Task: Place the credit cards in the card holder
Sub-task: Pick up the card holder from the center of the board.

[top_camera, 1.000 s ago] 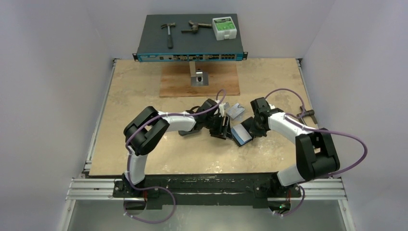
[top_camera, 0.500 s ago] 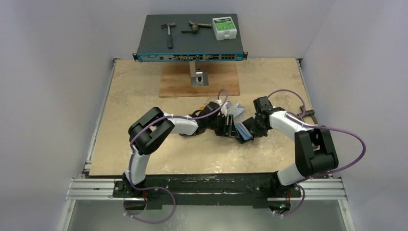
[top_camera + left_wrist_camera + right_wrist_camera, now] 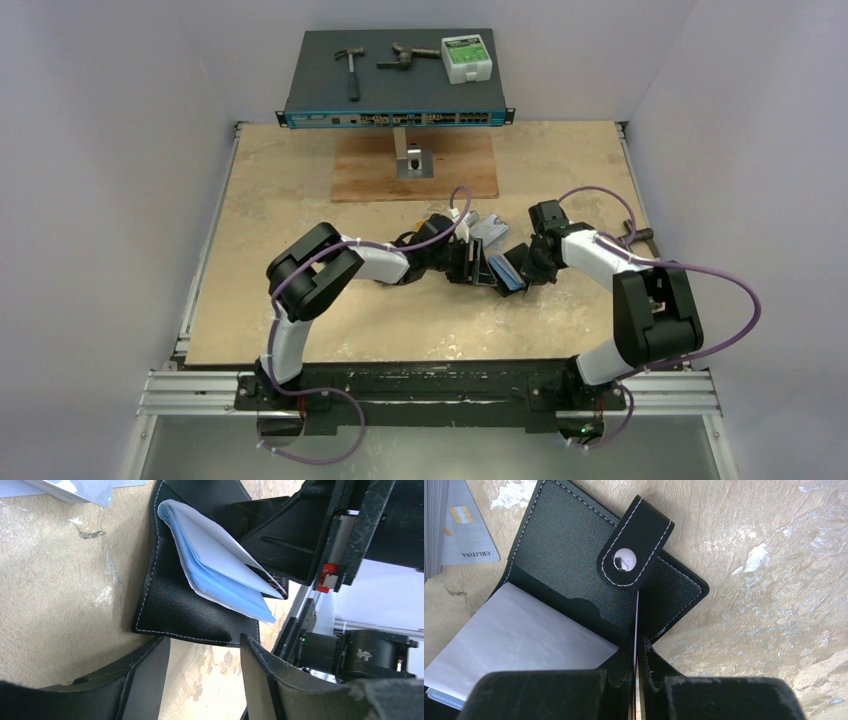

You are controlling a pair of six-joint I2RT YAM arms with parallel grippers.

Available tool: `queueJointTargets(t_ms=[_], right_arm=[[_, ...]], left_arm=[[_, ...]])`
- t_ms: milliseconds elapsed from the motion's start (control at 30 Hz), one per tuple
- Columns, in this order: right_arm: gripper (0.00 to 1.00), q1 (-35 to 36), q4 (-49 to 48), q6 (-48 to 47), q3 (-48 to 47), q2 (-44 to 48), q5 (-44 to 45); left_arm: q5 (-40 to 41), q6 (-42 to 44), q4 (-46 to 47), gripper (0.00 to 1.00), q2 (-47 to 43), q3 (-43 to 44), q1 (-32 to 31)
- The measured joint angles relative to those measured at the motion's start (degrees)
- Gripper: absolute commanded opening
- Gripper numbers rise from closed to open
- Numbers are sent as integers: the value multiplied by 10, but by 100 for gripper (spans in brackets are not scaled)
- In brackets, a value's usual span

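Pinching a thin card [image 3: 636, 615] edge-on in the right gripper [image 3: 636, 647], jaws all but closed, only the card's thickness between. Cannot tell card's colour from that angle. Reaching with its far edge to the card holder [image 3: 559, 545], just under the snap tab [image 3: 636, 545]. Found holder lying open on the table [image 3: 300, 250], midway between both arms, tab across a black face, silver stud showing. Fanned up from inside: clear pockets [image 3: 220, 575], white and pale blue, lifted off the black leather. Noted left gripper [image 3: 202, 642] spread wide, gripping nothing, fingers [image 3: 145, 675] set either side of holder's stitched near edge; cannot tell whether touching. Spotted a silver-grey card [image 3: 466, 530] flat on table just beside holder's corner, chip side up, partly tucked under what looks like a stack of cards [image 3: 434, 525]. Seen from above, placed just behind holder, toward far side. Noted both arms bent inward, wrists low over table. Logged beyond: wooden board [image 3: 450, 175] with a small metal bracket [image 3: 410, 160] on it, then a dark rack unit [image 3: 420, 85] at back edge carrying a hammer [image 3: 350, 70] and a green-and-white box [image 3: 465, 57].
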State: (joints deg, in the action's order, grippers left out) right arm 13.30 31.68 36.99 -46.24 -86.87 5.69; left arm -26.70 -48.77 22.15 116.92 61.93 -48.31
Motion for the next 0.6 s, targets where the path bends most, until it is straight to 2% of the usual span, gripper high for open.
queueJointTargets(t_ms=[167,367,500,600], right_arm=[[0,-2,0,0,0,0,-4],[0,-2,-1,0,0,0,-5],[0,-2,-1,0,0,0,-5],[0,-2,-1,0,0,0,-6]], left_arm=[[-19,-33,27,62,1,0,12],[-31,-85,106,68,0,-34,28],[-29,-105,127,66,0,-52,25],[-29,-109,143,58,1,-50,20]])
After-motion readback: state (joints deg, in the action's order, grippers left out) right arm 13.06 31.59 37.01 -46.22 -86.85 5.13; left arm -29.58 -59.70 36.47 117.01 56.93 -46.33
